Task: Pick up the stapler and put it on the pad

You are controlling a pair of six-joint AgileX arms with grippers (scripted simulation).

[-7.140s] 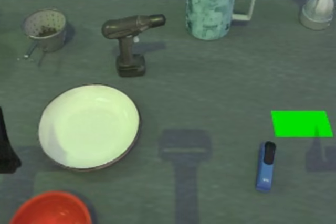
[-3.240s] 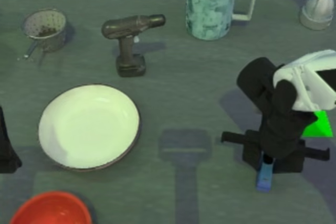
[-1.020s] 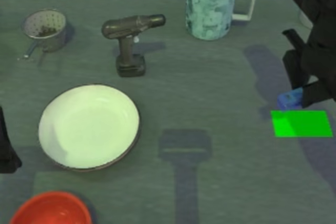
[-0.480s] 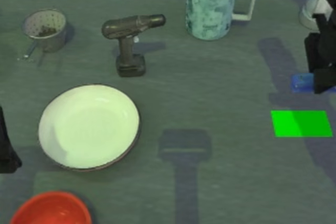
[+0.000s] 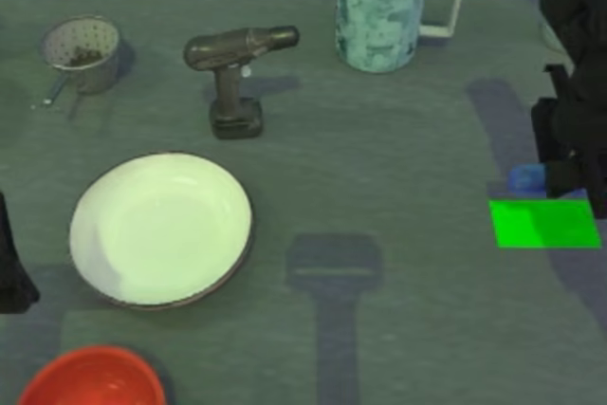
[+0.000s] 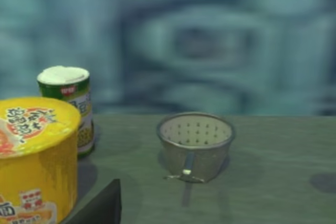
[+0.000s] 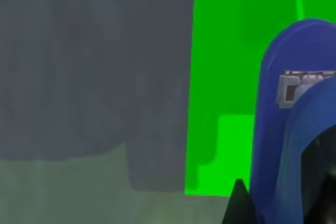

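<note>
The blue stapler [image 5: 526, 176] hangs just above the far edge of the bright green pad [image 5: 545, 224] at the table's right side. Only its end shows past my right gripper [image 5: 561, 170], which is shut on it. In the right wrist view the stapler [image 7: 294, 129] fills the right side, with the pad [image 7: 236, 77] spread below it and one dark fingertip [image 7: 239, 208] beside it. My left arm [image 5: 9, 267] is parked at the table's left edge; one of its fingers [image 6: 100, 208] shows far off to the side, with nothing between.
A white plate [image 5: 161, 229] lies left of centre, a red bowl [image 5: 90, 378] at the front left. At the back stand a power drill [image 5: 232, 78], a metal strainer [image 5: 81, 49] and a teal mug [image 5: 382, 9]. A yellow noodle cup [image 6: 34, 156] and a can [image 6: 65, 103] sit near the left arm.
The right gripper took the stapler from the front right, lifted it and carried it back. In the last half second it has come forward and down toward the pad's far edge.
</note>
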